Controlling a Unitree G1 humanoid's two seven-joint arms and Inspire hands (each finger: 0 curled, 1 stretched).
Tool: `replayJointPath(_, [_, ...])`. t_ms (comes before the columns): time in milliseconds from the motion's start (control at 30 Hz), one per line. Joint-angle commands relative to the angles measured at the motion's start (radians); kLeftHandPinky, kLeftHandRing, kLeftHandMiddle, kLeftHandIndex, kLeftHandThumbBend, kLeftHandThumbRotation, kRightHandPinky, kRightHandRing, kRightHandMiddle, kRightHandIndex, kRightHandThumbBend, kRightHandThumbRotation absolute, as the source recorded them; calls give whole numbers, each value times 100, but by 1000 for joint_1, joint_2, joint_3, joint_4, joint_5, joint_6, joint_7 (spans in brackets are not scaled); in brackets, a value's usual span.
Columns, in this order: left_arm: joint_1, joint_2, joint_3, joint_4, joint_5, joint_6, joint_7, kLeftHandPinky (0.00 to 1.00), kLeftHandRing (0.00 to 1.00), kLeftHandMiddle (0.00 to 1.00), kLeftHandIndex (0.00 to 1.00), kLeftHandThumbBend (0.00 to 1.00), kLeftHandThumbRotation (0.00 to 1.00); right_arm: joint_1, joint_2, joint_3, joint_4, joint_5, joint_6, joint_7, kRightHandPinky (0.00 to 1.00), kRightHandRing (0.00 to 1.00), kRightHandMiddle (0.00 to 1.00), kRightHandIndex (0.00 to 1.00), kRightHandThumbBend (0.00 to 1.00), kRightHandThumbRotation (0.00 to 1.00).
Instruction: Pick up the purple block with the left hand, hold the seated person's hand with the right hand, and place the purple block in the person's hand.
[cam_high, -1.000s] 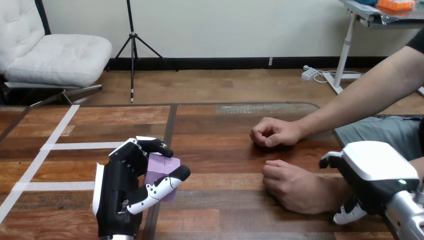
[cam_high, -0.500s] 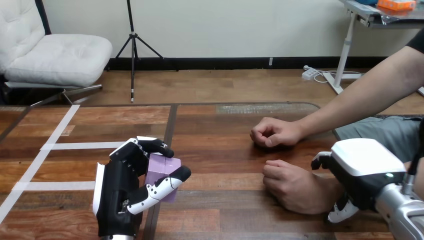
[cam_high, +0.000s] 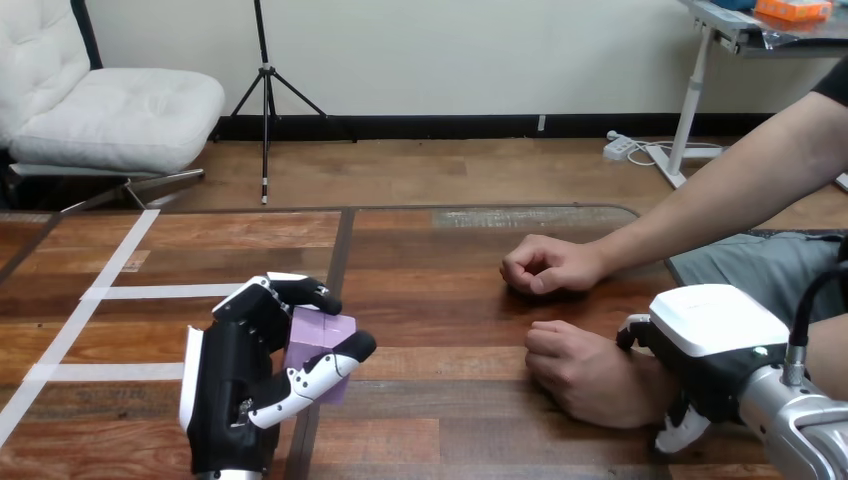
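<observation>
nearside, left hand (cam_high: 238, 392) clasps purple block (cam_high: 318, 336); right hand (cam_high: 715, 345) at person's wrist (cam_high: 652, 388), grip unclear.

The wooden bench (cam_high: 450, 410) carries white tape on its left part. One long strip (cam_high: 100, 277) runs from far to near, slanting left, and two short strips (cam_high: 170, 292) branch off to its right. A dark seam (cam_high: 338, 255) runs far to near at mid-bench.

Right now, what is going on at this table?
The left robot hand has fingers and thumb curled round the purple block at the left of the table. The right robot hand is at the wrist of the person's nearer hand, a fist on the table; a grip cannot be confirmed. The block is not yet handed over.
</observation>
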Motion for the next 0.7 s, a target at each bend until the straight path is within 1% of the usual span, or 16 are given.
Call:
replayJointPath(0, [-41, 6, 9, -58, 13, -18, 4, 34, 40, 46, 46, 87, 6, -67, -32, 11, 25, -11, -3, 6, 86, 83, 81, 79, 83, 11])
replayJointPath(300, [-35, 3, 11, -66, 3, -8, -4, 33, 40, 46, 46, 87, 6, -78, -36, 23, 44, -23, 23, 26, 87, 84, 82, 81, 82, 14])
replayJointPath(533, [-32, 3, 14, -70, 8, -5, -2, 33, 40, 46, 46, 87, 5, -74, -36, 25, 58, -35, 31, 7, 87, 84, 82, 81, 82, 13])
replayJointPath(667, [-31, 3, 17, -72, 14, -3, 1, 34, 40, 46, 46, 87, 5, -70, -36, 25, 60, -41, 41, 4, 87, 84, 82, 81, 82, 12])
